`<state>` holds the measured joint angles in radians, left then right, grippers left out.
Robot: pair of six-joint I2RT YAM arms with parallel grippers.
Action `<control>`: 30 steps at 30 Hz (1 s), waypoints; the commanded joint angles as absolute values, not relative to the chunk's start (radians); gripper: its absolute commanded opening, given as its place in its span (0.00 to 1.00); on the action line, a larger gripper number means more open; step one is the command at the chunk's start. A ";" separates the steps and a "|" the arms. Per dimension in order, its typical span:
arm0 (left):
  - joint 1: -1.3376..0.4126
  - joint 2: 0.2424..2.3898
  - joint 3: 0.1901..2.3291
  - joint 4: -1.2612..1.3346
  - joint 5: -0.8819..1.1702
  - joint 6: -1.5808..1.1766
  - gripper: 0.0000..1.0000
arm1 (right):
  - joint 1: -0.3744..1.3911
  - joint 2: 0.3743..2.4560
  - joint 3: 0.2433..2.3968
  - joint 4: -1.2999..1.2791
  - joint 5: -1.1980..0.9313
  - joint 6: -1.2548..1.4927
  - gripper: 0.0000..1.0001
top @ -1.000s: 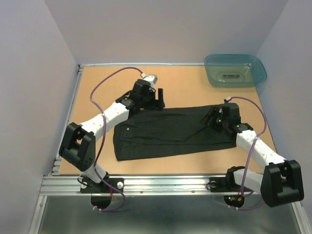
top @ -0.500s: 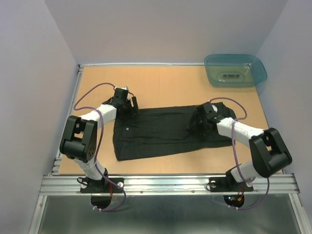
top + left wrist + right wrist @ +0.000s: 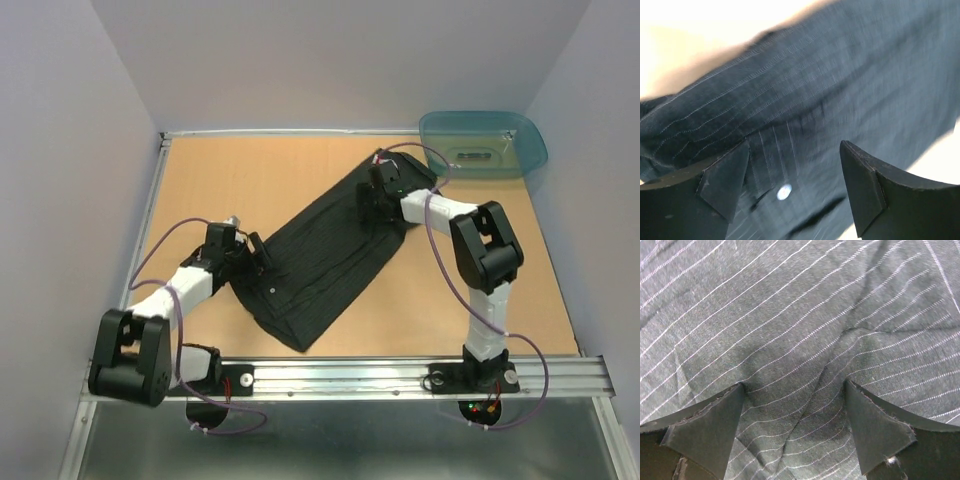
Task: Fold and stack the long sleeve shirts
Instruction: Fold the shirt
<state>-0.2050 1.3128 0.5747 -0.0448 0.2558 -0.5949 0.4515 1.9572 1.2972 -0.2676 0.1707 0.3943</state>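
Note:
The black pinstriped long sleeve shirt (image 3: 320,260) lies folded in a long band, running diagonally from the near left to the far right of the table. My left gripper (image 3: 255,255) is at its left edge, open. In the left wrist view the left gripper (image 3: 795,145) hangs over the shirt (image 3: 815,75) near a pale button (image 3: 784,192). My right gripper (image 3: 375,198) is on the shirt's far end. In the right wrist view the right gripper (image 3: 794,384) is open, both fingertips resting on wrinkled cloth (image 3: 790,300), pinching nothing.
A teal plastic tub (image 3: 440,125) stands at the back right corner, just beyond the right arm. The bare wooden table (image 3: 250,170) shows around the shirt. Grey walls close in the left, back and right sides.
The shirt has swung from lying across the table to a diagonal, its right end going toward the back. The right gripper moved back and left with it; the left gripper drew nearer and left.

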 commanded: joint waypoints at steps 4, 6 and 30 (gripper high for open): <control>-0.329 0.929 0.524 -0.271 0.350 -0.693 0.85 | 0.454 2.147 1.639 -0.267 0.063 0.075 0.88; -0.363 0.894 0.558 -0.275 0.371 -0.693 0.85 | 0.454 2.135 1.693 -0.281 0.064 0.048 0.88; -0.311 1.473 0.897 -0.290 0.032 -0.394 0.55 | 0.494 1.756 1.166 -0.206 0.067 0.564 0.66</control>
<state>-0.3077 1.4590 0.8841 -0.2985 0.0467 -0.4217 0.4892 1.7206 1.1450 -0.2752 0.0376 0.5064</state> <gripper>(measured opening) 0.555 0.681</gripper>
